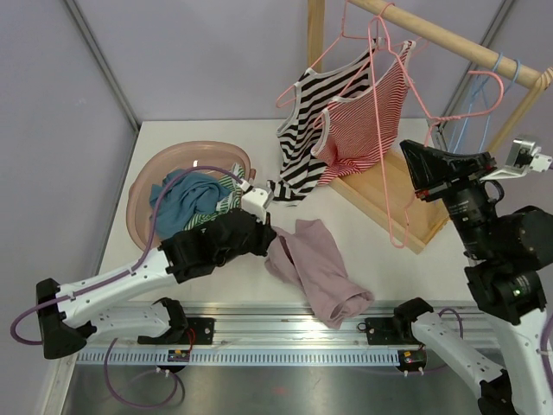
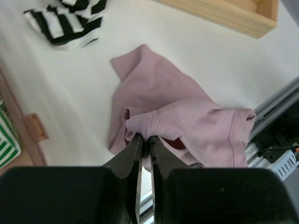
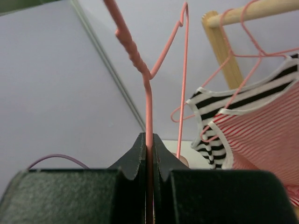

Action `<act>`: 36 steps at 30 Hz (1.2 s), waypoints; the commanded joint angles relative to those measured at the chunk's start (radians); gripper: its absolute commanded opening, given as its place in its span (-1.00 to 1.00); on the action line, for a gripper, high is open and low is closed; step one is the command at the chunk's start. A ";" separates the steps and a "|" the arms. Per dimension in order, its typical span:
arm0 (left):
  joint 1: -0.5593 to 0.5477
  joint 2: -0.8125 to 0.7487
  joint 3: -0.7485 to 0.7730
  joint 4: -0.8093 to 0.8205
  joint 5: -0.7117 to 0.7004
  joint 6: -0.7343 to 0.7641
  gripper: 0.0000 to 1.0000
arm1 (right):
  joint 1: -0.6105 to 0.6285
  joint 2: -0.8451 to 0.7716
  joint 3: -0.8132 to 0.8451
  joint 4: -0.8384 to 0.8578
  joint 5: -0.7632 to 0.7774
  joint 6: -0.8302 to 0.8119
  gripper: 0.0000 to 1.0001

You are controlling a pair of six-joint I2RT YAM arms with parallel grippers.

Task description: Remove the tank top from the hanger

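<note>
A mauve cotton tank top [image 1: 315, 268] lies crumpled on the white table [image 1: 354, 235], off the pink wire hanger [image 3: 148, 100] pinched by the right gripper [image 3: 149, 139]. The left gripper [image 2: 145, 141] nips its ribbed edge (release seems next).

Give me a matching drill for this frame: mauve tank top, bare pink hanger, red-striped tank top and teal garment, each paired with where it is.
1. mauve tank top
2. bare pink hanger
3. red-striped tank top
4. teal garment

A. hanging from the wooden rack
B. in the pink basin
C. pinched in the right gripper
D. lying on the table, a fold pinched by the left gripper

Pairs: 1-D, 2-C, 3-A, 4-B
</note>
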 commanded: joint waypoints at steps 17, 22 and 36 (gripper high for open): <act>0.003 -0.105 0.226 -0.346 -0.123 -0.006 0.98 | 0.004 0.445 0.709 -0.858 0.685 -0.169 -1.00; 0.003 -0.192 0.205 -0.389 -0.127 -0.014 0.98 | 0.004 0.641 0.870 -0.880 0.799 -0.184 -1.00; 0.003 -0.309 0.156 -0.447 -0.119 -0.020 0.98 | -0.132 0.706 0.756 -0.768 0.903 -0.186 -1.00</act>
